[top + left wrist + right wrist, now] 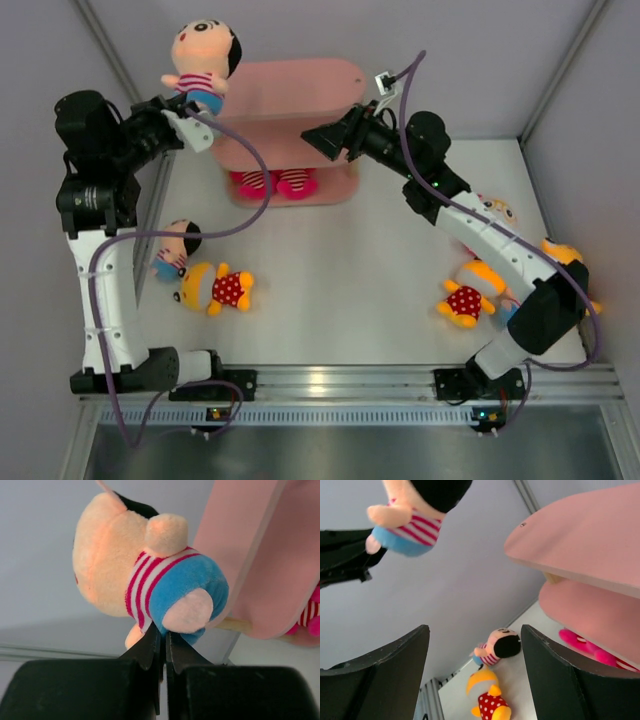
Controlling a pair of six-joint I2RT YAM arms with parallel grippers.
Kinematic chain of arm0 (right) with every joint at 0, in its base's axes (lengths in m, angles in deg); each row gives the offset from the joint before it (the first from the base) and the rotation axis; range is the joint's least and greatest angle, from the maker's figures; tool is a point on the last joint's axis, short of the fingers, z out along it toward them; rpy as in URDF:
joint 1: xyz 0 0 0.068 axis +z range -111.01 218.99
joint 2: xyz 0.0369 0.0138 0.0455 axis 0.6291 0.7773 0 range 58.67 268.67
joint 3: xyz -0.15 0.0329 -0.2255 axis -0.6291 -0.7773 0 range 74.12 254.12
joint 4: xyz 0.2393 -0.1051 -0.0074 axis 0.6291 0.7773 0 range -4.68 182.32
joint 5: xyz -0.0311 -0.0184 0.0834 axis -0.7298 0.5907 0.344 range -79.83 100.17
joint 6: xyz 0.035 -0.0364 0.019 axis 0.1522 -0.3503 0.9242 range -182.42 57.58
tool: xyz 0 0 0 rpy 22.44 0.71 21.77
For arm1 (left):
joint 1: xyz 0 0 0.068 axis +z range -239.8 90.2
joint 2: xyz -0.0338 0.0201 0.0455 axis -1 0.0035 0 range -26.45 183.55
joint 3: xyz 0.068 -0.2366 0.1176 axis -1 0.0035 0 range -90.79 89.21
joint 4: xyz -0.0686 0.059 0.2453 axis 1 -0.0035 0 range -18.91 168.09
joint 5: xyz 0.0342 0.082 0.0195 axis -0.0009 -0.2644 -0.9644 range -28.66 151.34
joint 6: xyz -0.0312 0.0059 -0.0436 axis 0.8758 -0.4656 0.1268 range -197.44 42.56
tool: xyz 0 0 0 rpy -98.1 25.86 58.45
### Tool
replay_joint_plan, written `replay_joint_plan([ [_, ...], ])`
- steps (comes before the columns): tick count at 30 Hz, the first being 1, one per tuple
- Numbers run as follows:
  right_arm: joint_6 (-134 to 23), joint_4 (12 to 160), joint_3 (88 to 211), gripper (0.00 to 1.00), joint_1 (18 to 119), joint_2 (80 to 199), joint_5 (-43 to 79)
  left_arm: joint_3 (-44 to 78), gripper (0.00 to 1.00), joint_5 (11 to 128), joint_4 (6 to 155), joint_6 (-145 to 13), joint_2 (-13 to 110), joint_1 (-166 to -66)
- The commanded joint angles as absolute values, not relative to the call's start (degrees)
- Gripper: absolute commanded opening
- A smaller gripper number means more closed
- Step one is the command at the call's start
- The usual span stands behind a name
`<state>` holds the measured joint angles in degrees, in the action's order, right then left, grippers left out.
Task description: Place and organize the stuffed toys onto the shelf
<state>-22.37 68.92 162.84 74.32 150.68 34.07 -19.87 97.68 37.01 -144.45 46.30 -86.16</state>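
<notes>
My left gripper (pixel 195 106) (pixel 164 635) is shut on the blue bottom of a peach-headed stuffed toy (pixel 203 60) (pixel 150 575) (pixel 415 510) in a striped shirt. It holds the toy in the air at the left end of the pink shelf's (pixel 300 85) (pixel 260 555) (pixel 590 535) top board. My right gripper (pixel 312 140) (pixel 475 630) stands open and empty beside the shelf's right side. Two pink-white striped toys (pixel 275 183) (pixel 585 647) lie on the bottom board. A peach-headed toy (pixel 178 247) (pixel 499 646) and a yellow polka-dot toy (pixel 218 288) (pixel 487 695) lie on the table at left.
More toys lie at the right, partly under my right arm: a yellow polka-dot one (pixel 467 295), another (pixel 497 210) behind the forearm, and an orange-yellow one (pixel 560 250). Grey walls (pixel 130 60) enclose the table. A metal rail (pixel 340 380) runs along the near edge.
</notes>
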Motion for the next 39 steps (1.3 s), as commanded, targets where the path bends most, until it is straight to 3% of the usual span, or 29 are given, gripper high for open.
replay_joint_plan([
  [1, -31.04, 73.1, 160.08, 0.74, 73.79, 142.88, 28.89, -25.04, 0.0, 92.02, 44.6, -141.87, 50.88, -86.37],
  [16, -36.76, 77.49, 149.26, 0.75, 73.53, 133.56, 23.09, -33.48, 0.0, 75.33, 44.61, -143.98, 67.85, -93.66],
  [39, -38.69, 78.11, 146.27, 0.76, 73.53, 130.57, 21.94, -30.76, 0.0, 61.97, 44.61, -143.09, 71.89, -99.73],
])
